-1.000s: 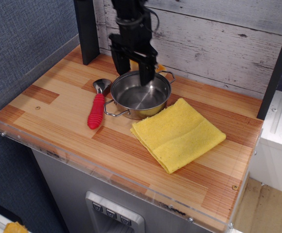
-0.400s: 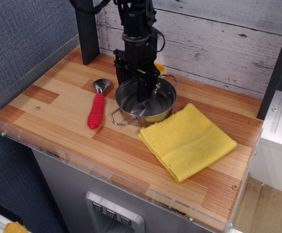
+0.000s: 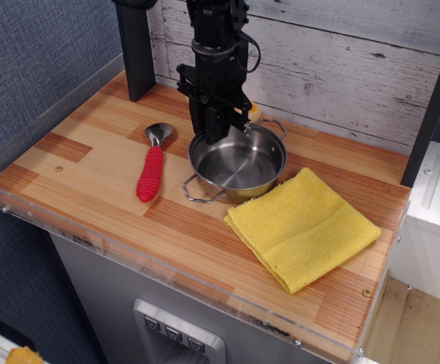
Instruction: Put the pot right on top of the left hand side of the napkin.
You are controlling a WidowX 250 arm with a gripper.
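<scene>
The shiny steel pot [image 3: 240, 163] with two wire loop handles stands on the wooden counter, its front right side touching the near left corner of the yellow napkin [image 3: 303, 227]. The napkin lies flat to the right and front of the pot, with the pot beside it rather than on it. My gripper [image 3: 218, 133] comes down from above and is closed on the pot's back left rim, with one finger inside the pot.
A red-handled metal spoon [image 3: 151, 171] lies left of the pot. A yellowish bread roll [image 3: 255, 112] sits behind the gripper by the plank wall. A dark post [image 3: 135, 49] stands at the back left. A clear acrylic lip [image 3: 167, 267] edges the counter front.
The gripper came down onto the pot's rim and closed. The pot slid to the right, and the napkin shifted right and toward the front with it.
</scene>
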